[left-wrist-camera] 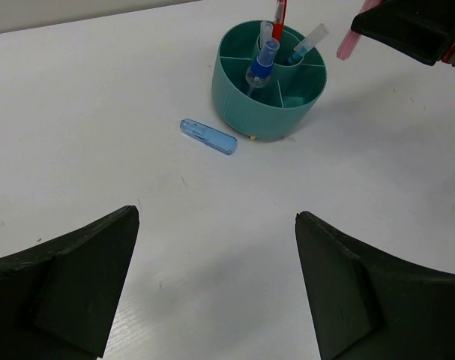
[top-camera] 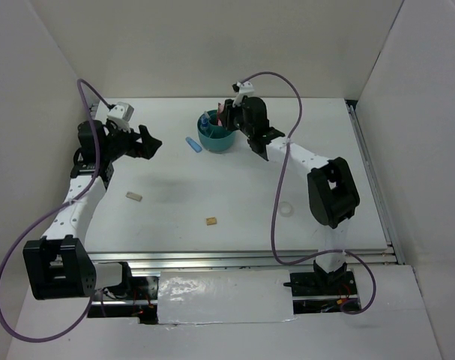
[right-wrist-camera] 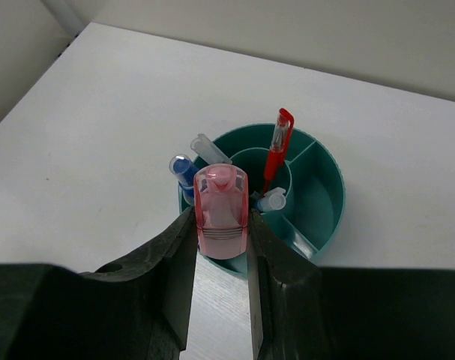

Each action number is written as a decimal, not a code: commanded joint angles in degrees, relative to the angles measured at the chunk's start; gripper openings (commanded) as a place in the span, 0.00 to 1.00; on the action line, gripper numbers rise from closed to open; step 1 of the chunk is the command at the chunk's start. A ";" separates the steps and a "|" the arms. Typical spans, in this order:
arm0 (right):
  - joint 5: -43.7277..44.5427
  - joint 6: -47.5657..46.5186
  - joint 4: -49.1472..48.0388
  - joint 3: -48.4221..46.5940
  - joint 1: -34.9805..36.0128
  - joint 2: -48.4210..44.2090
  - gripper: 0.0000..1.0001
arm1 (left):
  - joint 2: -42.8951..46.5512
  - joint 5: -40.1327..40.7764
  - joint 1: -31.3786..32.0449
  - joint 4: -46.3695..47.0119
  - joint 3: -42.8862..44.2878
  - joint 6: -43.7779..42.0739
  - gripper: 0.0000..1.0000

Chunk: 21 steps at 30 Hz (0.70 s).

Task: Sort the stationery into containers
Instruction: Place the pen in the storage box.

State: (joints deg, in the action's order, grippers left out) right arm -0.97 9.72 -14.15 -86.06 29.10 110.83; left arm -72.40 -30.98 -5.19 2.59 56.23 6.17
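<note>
Pink eraser [right-wrist-camera: 221,214] clamped in right jaws at teal organiser [left-wrist-camera: 249,105], not yet dropped; pens [right-wrist-camera: 276,150] stowed. Left jaws wide, empty. Blue eraser [left-wrist-camera: 208,136], tan blocks [top-camera: 134,196], tape ring [top-camera: 287,211] left on bench [top-camera: 212,180].

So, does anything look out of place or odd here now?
Nothing looks spilled or broken. A few things lie loose on the table: a light blue eraser beside the teal organiser, two tan blocks and a clear tape ring. The right gripper holds a pink eraser just by the organiser.
</note>
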 commanded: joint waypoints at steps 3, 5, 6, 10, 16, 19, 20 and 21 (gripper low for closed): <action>4.31 -1.45 -9.31 0.37 1.13 1.14 0.00 | -1.69 -0.22 -0.43 4.53 -0.33 -2.83 0.97; 4.31 -1.54 -9.75 0.54 1.22 1.94 0.00 | -1.78 0.22 -0.35 5.67 -0.42 -3.18 0.97; 4.23 -1.54 -10.01 0.46 1.22 2.20 0.00 | -2.13 0.57 -0.35 5.93 -0.33 -3.36 0.97; 4.14 -1.54 -9.49 -0.25 1.83 4.04 0.00 | -3.53 1.19 -0.35 5.76 0.37 -3.89 0.98; 4.31 -2.16 -10.19 1.16 2.27 4.40 0.04 | -7.66 2.06 0.44 4.18 3.35 -5.47 0.99; 4.22 -2.94 -10.89 2.30 2.27 4.84 0.16 | -10.56 2.41 0.53 3.21 5.55 -5.47 0.99; 4.40 -3.12 -11.24 2.65 2.36 4.93 0.18 | -11.00 2.59 0.71 3.38 5.73 -5.47 0.99; 4.49 -3.38 -11.25 2.65 2.28 5.10 0.21 | -11.18 2.77 0.71 3.73 5.74 -5.47 0.99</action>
State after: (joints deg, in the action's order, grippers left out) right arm 2.26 7.64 -20.62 -84.09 30.89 115.57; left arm -82.87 -28.86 -4.89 4.45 59.09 1.74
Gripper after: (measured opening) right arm 0.350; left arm 0.993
